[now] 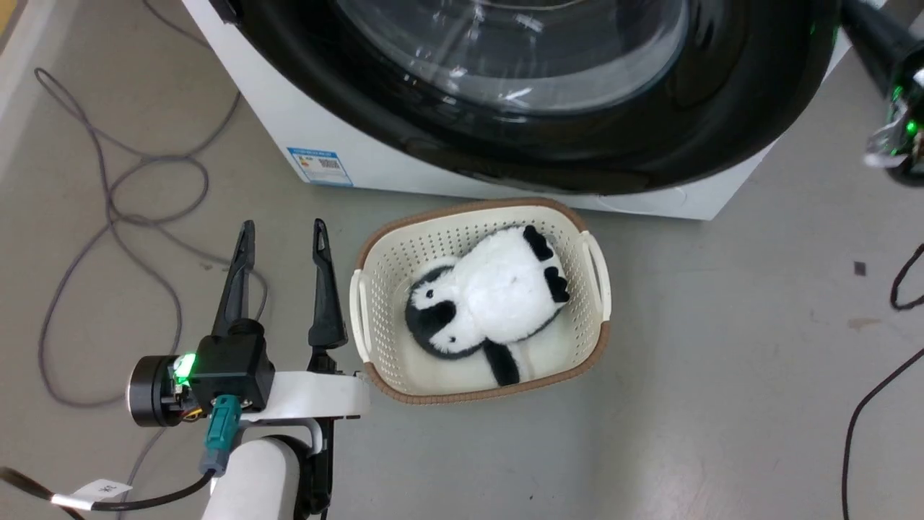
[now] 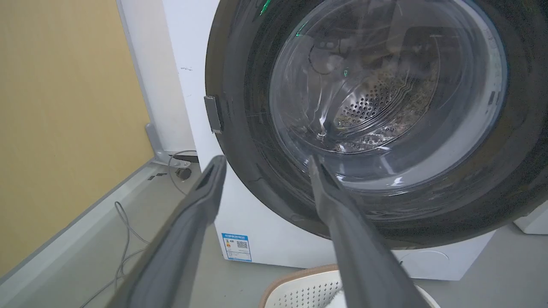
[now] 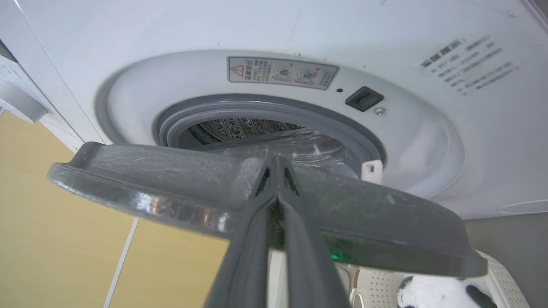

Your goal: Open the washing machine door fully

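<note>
Right wrist view: the clenched, empty right hand (image 3: 276,160) presses its tips on the inner face of the large round glossy black washing machine door (image 3: 150,179), ajar from the white box-shaped washing machine (image 3: 385,42). Tips could skid off, stalling it; the left hand (image 1: 283,235) hangs released.

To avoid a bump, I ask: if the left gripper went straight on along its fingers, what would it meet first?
Probably the washing machine door: its black rim lies between the open left gripper's fingertips in the left wrist view. Depth is unclear.
</note>
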Tool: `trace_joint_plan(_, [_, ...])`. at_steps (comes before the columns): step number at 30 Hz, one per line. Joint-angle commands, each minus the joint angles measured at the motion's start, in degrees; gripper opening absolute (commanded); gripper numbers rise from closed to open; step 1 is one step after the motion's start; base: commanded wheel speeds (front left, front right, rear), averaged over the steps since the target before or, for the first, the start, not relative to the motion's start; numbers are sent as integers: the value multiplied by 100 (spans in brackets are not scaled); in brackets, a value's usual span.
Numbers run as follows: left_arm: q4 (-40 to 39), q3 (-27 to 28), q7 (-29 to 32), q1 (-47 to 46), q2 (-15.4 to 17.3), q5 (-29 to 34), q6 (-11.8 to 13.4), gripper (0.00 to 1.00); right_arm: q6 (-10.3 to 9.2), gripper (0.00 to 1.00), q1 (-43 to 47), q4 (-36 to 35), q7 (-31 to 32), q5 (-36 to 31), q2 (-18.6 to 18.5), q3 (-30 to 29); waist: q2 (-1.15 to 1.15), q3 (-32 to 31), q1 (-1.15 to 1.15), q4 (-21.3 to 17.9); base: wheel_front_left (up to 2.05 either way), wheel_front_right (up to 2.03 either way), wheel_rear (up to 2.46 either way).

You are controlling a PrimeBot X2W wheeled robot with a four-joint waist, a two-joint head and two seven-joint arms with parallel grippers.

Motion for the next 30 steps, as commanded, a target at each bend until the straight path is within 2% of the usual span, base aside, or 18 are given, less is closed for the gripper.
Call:
trace_joint_plan(1, [14,32,-32,87,6,37,-30,100,45,0,166,-101,128,43,353,204,0,-67,0,-40,0,0,0])
trace_joint_plan(13, [72,112,-32,266,6,108,-111,100,45,0,733,-272,-193,256,511,175,0,-366,0,-202,0,0,0])
trace_joint_plan(30, [200,98,-32,668,6,106,-135,100,45,0,1709,-546,-459,337,697,317,0,-1132,0,-164,0,0,0])
